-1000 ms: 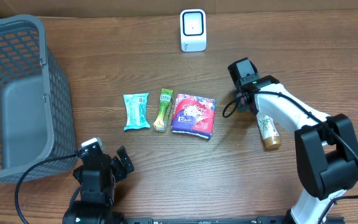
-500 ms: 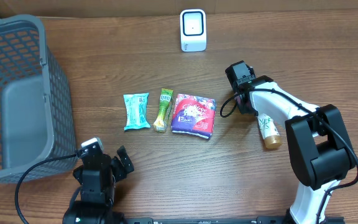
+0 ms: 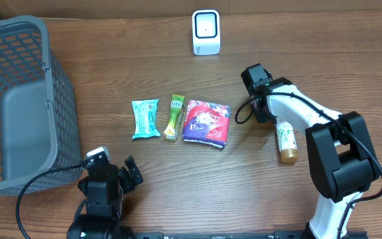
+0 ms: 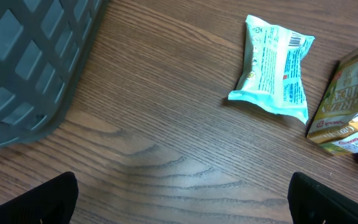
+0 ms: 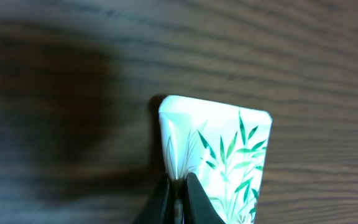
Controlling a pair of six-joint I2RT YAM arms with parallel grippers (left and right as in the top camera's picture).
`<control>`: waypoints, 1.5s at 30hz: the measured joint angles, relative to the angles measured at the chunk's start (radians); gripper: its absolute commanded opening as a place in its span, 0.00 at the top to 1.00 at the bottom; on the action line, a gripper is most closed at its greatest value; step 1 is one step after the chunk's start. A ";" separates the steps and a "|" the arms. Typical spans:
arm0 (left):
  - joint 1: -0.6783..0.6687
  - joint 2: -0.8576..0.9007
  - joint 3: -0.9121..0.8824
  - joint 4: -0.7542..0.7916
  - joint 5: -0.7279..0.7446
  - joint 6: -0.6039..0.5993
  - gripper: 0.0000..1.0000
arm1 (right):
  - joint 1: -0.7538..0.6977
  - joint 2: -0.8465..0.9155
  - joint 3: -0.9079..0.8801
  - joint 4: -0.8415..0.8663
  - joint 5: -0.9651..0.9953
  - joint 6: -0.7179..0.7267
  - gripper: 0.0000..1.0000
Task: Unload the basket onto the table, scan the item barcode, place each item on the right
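Right pincer has just closed, clamped on the flat crimped end of the white leaf-print tube with gold cap, which lies on the wooden table. Grasp looks made; lifting toward the purple pouch is probably next. Left pincer apart, idle.

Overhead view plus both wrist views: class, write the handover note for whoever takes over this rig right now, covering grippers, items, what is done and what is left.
Grippers: the left gripper is open and empty, near the grey basket. The right gripper is shut on the flat end of the white leaf-print tube.
Items: the tube lies on the table, right of the purple pouch. The white scanner stands at the far edge.
Done: tube gripped.
Left: lift it and set it down beside the purple pouch.
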 measured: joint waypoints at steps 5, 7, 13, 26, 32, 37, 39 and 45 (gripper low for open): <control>0.000 0.000 0.000 0.000 0.000 0.000 0.01 | -0.006 -0.002 0.064 -0.115 -0.157 0.009 0.96; 0.000 0.000 0.000 0.000 0.000 0.000 0.01 | -0.005 -0.007 0.097 -0.164 -0.257 0.016 0.96; 0.000 0.000 0.000 0.000 0.000 0.000 0.00 | -0.017 -0.082 0.146 -0.207 -0.622 0.033 0.96; 0.000 0.000 0.000 0.000 0.000 0.000 0.00 | -0.251 -0.142 0.149 -0.209 -1.049 0.052 0.96; 0.000 0.000 0.000 0.000 0.000 0.000 0.01 | -0.278 -0.142 0.089 -0.208 -0.966 0.060 0.96; 0.000 0.000 0.000 0.000 0.000 0.000 0.00 | -0.275 -0.142 0.055 -0.208 -0.943 0.075 0.84; 0.000 0.000 0.000 0.000 0.000 0.000 0.01 | -0.264 -0.142 0.055 -0.208 -0.941 0.083 0.72; 0.000 0.000 0.000 0.000 0.000 0.000 0.00 | -0.130 -0.142 0.055 -0.183 -0.830 0.101 0.53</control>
